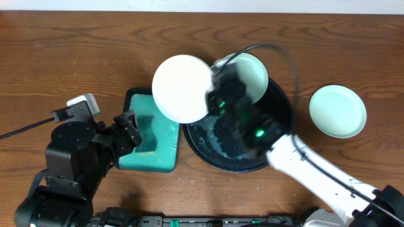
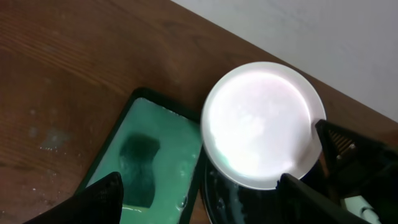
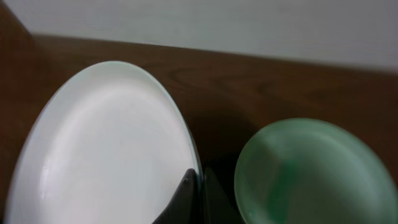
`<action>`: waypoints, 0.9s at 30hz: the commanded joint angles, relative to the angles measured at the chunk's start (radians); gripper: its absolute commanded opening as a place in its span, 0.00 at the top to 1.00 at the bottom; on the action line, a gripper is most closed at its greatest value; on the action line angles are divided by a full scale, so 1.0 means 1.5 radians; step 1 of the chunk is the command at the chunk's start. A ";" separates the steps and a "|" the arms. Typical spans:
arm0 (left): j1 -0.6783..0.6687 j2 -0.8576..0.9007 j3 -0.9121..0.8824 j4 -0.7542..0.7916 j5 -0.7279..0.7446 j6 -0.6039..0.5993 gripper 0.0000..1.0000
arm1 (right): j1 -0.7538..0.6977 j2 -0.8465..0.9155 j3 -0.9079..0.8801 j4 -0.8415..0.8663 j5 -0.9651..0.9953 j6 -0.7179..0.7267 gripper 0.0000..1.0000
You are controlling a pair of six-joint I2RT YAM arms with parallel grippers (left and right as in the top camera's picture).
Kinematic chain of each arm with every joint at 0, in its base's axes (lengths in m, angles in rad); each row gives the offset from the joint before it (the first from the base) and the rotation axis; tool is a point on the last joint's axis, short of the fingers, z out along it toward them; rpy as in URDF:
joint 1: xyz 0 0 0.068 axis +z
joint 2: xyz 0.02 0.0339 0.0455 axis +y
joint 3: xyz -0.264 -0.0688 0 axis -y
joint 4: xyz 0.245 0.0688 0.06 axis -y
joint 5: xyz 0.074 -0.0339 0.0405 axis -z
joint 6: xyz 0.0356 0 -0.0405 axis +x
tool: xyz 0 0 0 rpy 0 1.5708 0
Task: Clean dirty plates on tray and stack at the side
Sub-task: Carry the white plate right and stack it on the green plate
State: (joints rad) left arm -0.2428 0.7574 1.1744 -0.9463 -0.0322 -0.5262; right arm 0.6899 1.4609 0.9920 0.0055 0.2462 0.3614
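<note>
My right gripper [image 1: 213,96] is shut on the rim of a white plate [image 1: 182,88] and holds it above the gap between the teal tray and the black round tray [image 1: 278,135]. The held plate also shows in the right wrist view [image 3: 99,149], clamped at my right fingers [image 3: 198,193], and in the left wrist view [image 2: 261,121]. A second plate [image 1: 255,74] with a teal smear lies at the black tray's far rim; it shows in the right wrist view [image 3: 311,174]. A third plate [image 1: 338,111] lies on the wood at the right. My left gripper [image 2: 205,199] is open over the teal tray.
A rectangular teal tray [image 1: 165,135] with a black rim holds pale green liquid and a dark sponge [image 2: 140,169]. The black tray's floor is wet. A black cable [image 1: 278,53] arcs over the black tray. Bare wood [image 1: 76,50] lies to the left.
</note>
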 commanded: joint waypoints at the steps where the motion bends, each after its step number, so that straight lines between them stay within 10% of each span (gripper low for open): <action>1: 0.004 0.001 0.009 -0.002 -0.003 0.002 0.21 | -0.192 -0.054 0.006 -0.059 -0.331 0.158 0.99; 13: 0.004 0.001 0.009 -0.002 -0.003 0.002 0.21 | -0.778 0.030 0.006 -0.350 -0.172 0.158 0.99; 18: 0.004 0.001 0.009 -0.002 -0.003 0.002 0.21 | -0.835 0.113 0.006 -0.358 -0.168 0.157 0.99; 23: 0.004 0.001 0.009 -0.002 -0.003 0.002 0.21 | -0.829 0.108 0.011 -0.310 -0.302 0.071 0.61; 27: 0.004 0.001 0.009 -0.002 -0.003 0.002 0.21 | -0.773 0.049 0.016 -0.266 -0.479 0.002 0.53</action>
State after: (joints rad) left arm -0.2428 0.7574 1.1744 -0.9463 -0.0322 -0.5262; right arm -0.5400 1.6184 0.9989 -0.4370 -0.2153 0.4896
